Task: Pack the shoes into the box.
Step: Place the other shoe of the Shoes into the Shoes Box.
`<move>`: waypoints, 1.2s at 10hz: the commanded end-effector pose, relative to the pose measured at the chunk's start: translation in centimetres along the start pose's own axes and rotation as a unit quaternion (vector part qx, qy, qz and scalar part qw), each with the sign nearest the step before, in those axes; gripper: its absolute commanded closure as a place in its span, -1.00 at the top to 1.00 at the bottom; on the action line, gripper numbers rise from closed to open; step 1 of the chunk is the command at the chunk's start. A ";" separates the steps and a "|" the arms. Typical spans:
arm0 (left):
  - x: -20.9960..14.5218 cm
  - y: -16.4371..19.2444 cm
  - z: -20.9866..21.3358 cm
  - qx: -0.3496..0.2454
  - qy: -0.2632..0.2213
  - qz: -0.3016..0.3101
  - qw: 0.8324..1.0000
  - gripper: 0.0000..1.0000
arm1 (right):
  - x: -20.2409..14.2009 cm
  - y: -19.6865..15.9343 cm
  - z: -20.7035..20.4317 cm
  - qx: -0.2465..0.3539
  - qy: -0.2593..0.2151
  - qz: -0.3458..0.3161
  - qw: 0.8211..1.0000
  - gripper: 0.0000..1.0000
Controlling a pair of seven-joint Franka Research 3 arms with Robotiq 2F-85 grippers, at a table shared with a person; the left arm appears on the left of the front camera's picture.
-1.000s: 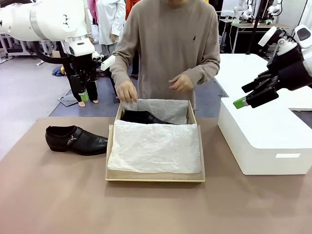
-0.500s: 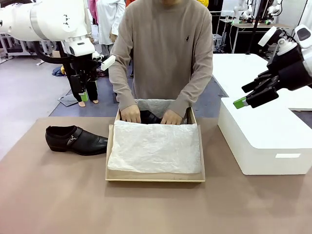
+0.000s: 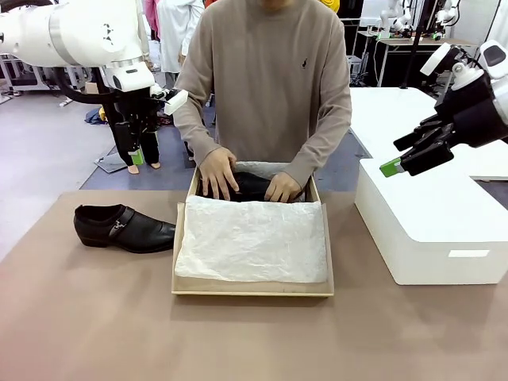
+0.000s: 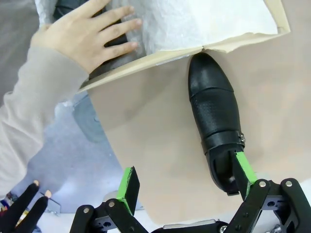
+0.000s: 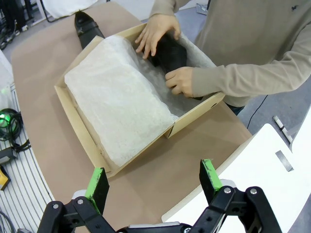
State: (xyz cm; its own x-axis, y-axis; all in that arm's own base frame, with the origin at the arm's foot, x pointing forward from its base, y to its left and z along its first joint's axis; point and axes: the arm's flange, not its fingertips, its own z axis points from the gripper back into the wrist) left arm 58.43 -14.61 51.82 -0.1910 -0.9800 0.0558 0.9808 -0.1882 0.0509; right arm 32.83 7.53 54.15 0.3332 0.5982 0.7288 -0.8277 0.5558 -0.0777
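**A:** Start on the left. What is the left claw (image 3: 136,157) doing?

**B:** It hangs above the far left edge of the table (image 3: 238,341) with its fingers pointing down. The jaws are spread wide and have nothing between them.

**A:** And the shoes?

**B:** The first shoe (image 3: 123,228) lies on its sole on the table, below that claw. Its toe is just beside the box (image 3: 254,291), which sits to the claw's right. The second shoe (image 3: 252,185) is in the far end of the box, under the person's hands (image 3: 218,172). White tissue paper (image 3: 250,238) covers the rest of the box.

**A:** What about the right claw (image 3: 397,156)?

**B:** It is in the air over the white block (image 3: 429,238). Its jaws are also wide apart and empty. The box lies below it and well to its left.
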 end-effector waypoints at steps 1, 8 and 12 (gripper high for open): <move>0.0 0.0 0.0 0.000 0.000 0.000 1.000 1.00 | 0.0 -0.1 0.0 0.004 -0.006 -0.001 1.000 1.00; -5.8 -4.4 -3.7 0.011 0.004 0.035 0.999 1.00 | 0.0 -0.1 0.0 0.004 -0.006 -0.001 1.000 1.00; -8.4 -4.3 -6.4 -0.009 -0.002 0.034 0.999 1.00 | 0.0 -0.1 0.0 0.004 -0.006 -0.001 1.000 1.00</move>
State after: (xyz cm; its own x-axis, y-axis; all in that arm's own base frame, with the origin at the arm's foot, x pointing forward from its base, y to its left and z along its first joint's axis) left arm 56.21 -7.10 45.02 -0.0949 -0.9948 0.0373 0.9948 -0.0934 0.0393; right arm 32.83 7.53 54.15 0.3332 0.5982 0.7288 -0.8277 0.5558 -0.0777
